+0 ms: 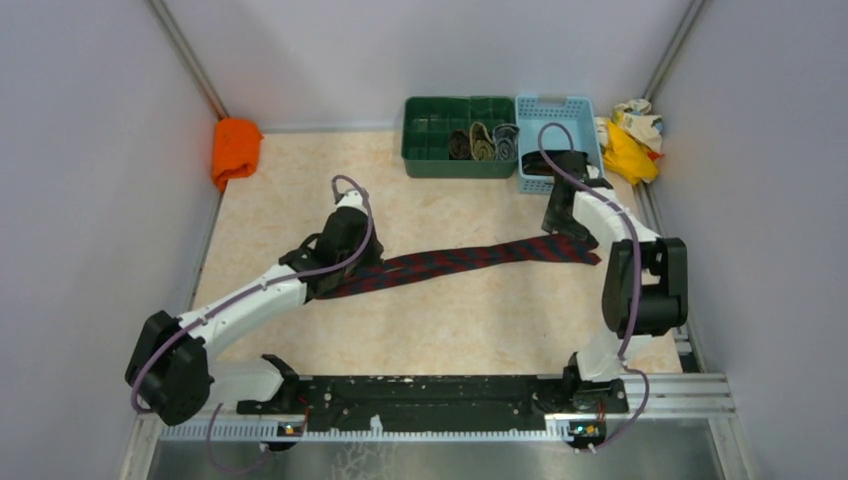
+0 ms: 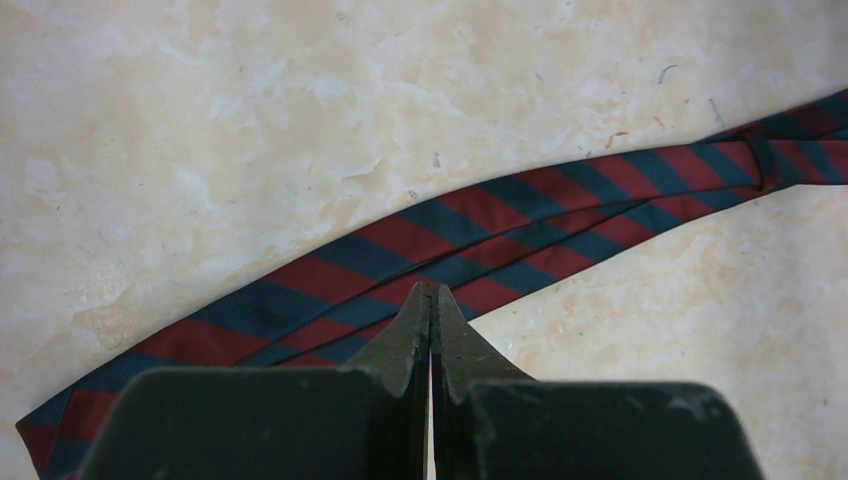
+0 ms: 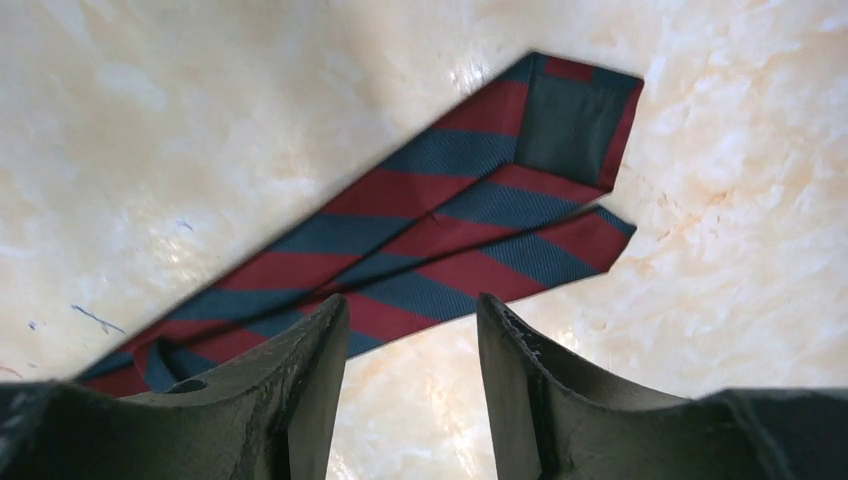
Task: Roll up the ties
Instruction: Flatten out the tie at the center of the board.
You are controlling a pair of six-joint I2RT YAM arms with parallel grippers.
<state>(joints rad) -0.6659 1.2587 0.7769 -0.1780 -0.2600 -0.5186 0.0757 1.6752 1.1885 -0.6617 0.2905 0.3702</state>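
My left end effector (image 2: 431, 295) is closed tight, its tips over the red-and-navy striped tie (image 1: 470, 260). The tie lies stretched across the desk (image 1: 450, 325) on the near side of the green crate (image 1: 428, 155). My right end effector (image 3: 412, 335) stands partly open and empty above the tie's ends.

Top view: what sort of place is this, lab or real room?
Probably a lab robot cell: plain white panel walls on metal posts, both arms bolted to a rail at the table's near edge, a green bin and blue basket staged behind the striped tie.
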